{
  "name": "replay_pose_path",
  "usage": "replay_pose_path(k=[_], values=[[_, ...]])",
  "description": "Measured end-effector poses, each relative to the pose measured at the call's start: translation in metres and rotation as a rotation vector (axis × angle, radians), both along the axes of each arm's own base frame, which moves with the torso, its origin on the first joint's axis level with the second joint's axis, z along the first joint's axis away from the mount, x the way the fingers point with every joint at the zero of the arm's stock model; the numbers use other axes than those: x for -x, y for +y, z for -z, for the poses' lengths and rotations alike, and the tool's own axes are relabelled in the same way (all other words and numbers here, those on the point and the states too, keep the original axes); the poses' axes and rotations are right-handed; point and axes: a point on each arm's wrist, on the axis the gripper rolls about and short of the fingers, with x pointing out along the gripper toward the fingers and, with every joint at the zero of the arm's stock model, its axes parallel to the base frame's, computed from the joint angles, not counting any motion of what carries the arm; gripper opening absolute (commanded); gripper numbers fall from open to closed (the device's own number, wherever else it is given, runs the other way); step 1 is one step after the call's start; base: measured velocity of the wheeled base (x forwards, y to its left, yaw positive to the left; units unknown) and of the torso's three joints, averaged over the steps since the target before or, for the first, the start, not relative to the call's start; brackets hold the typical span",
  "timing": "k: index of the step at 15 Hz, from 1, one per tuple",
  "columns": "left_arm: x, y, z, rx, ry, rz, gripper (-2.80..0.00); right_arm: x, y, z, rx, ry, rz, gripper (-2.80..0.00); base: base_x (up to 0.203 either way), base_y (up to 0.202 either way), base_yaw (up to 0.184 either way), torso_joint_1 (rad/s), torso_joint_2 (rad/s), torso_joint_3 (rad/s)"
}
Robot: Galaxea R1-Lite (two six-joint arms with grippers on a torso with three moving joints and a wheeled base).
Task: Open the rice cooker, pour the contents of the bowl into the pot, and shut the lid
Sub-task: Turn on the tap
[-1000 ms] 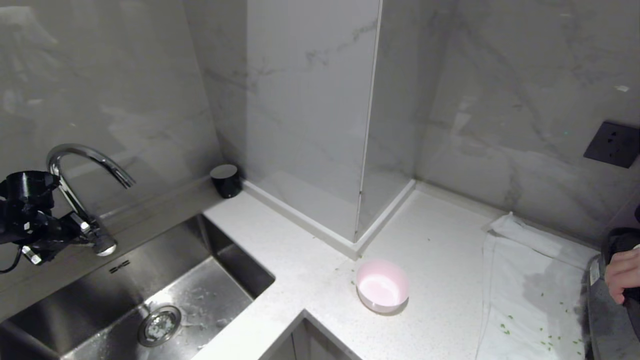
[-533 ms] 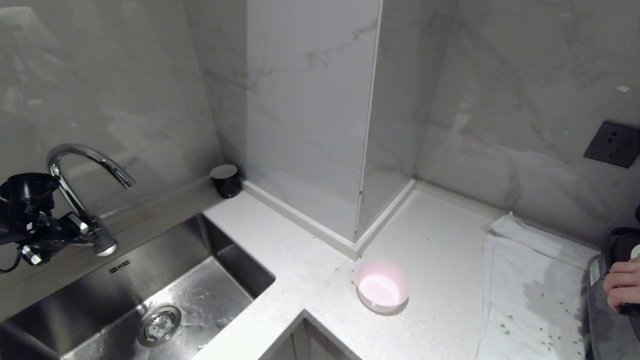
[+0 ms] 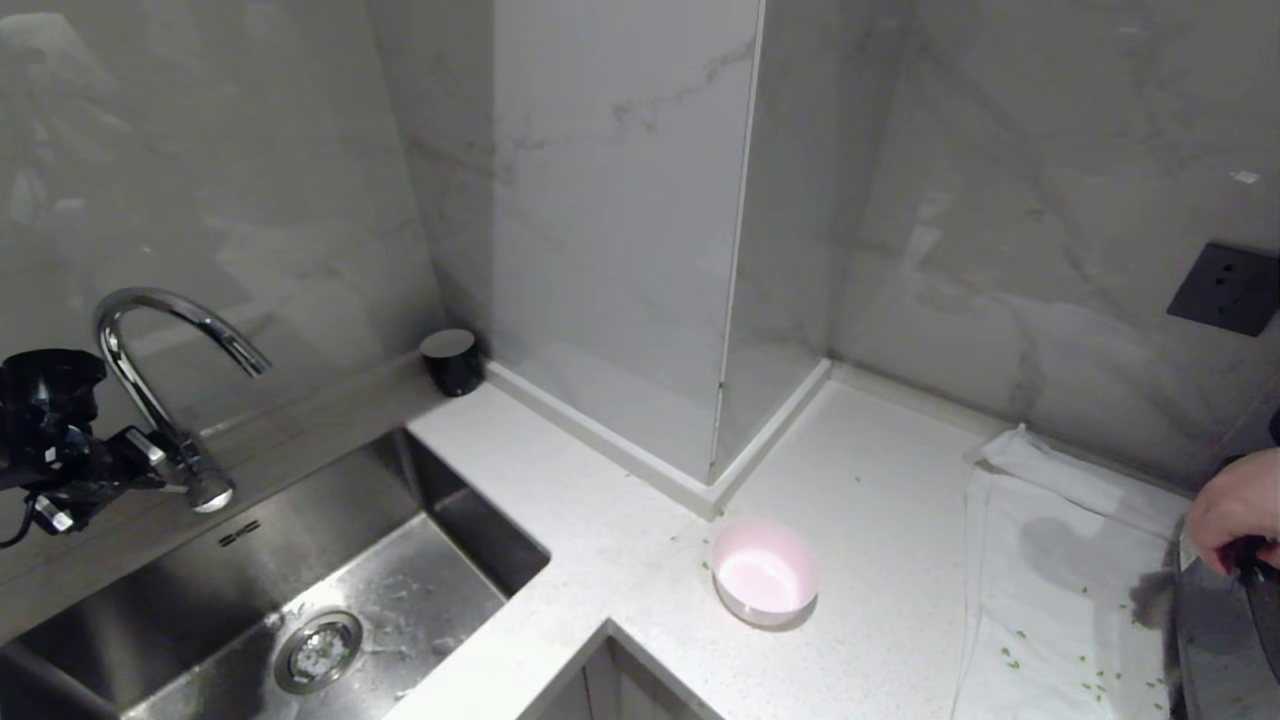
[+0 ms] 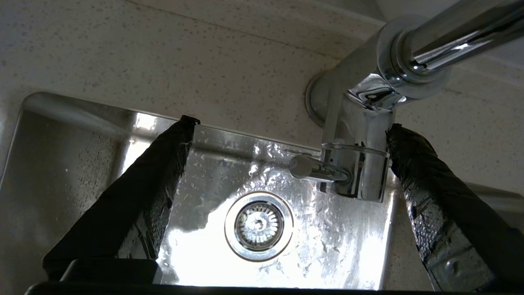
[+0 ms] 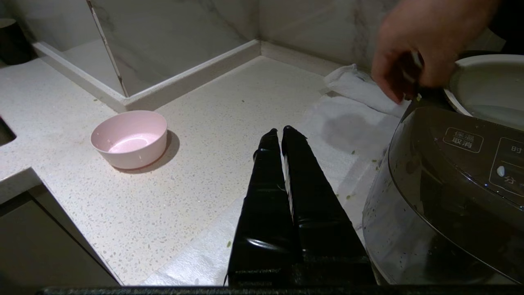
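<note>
Speckled white counter (image 3: 620, 500) holds your empty pink bowl (image 3: 765, 571) near its front edge; right of it a person's hand (image 5: 425, 39) touches the rice cooker (image 5: 450, 184). Left gripper (image 4: 286, 139) gapes over the sink (image 3: 300, 600) by the faucet (image 4: 360, 135); right gripper (image 5: 278, 131) is clenched, empty.

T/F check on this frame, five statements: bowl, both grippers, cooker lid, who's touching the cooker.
1. The bowl stands upright on the counter. True.
2. The bowl is full of green bits. False: it looks empty.
3. The left gripper is open above the sink, beside the faucet. True.
4. The right gripper is clamped on the bowl. False: shut on nothing, apart from it.
5. A person's hand is at the rice cooker. True.
</note>
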Motion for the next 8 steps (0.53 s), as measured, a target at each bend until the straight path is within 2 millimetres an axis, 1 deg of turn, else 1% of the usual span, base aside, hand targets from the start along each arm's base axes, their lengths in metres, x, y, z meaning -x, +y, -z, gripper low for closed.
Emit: replay_pose_path(k=[3, 4, 8], values=[[-0.0006, 0.0006, -0.0010, -0.005, -0.002, -0.003, 0.00, 0.0000, 0.0000, 0.0000, 0.000, 0.000, 0.000, -2.80, 0.000, 0.000, 0.000, 0.000, 0.00, 0.000], [-0.0006, 0.0009, -0.0009, -0.005, -0.002, -0.004, -2.80, 0.0000, 0.0000, 0.0000, 0.000, 0.000, 0.000, -2.80, 0.000, 0.000, 0.000, 0.000, 0.00, 0.000], [-0.0015, 0.0007, 0.0035, -0.004, 0.009, -0.004, -2.80, 0.0000, 0.0000, 0.0000, 0.000, 0.000, 0.000, -2.80, 0.000, 0.000, 0.000, 0.000, 0.00, 0.000]])
